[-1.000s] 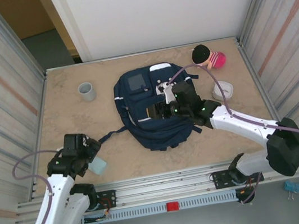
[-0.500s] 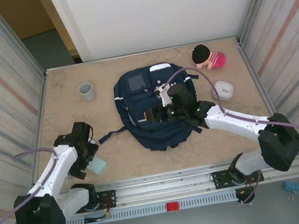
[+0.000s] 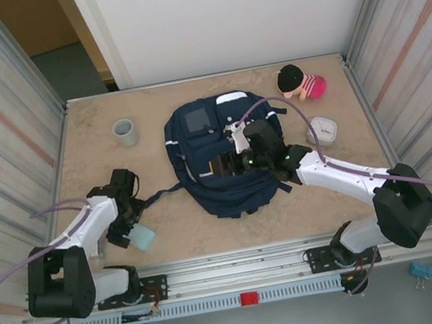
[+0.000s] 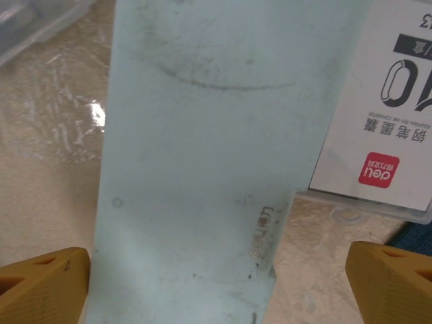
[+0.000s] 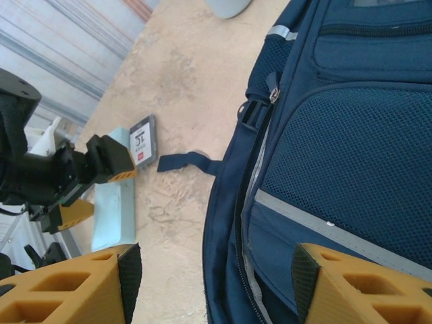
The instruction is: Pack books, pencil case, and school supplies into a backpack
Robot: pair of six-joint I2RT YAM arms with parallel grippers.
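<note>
Left tool, jaws spread wide, straddles the pencil case lying on the surface, positioned to pick it up. Right tool hovers over the backpack's front, jaws part open; it holds nothing.

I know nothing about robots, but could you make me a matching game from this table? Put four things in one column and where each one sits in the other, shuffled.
Things:
1. backpack
2. pencil case
3. grey cup
4. plush toy

Places:
A. far right corner
B. near left, close to the arms' edge
C. in the middle
D. far left, standing upright on its own

Pairs: 1-C, 2-B, 3-D, 4-A
</note>
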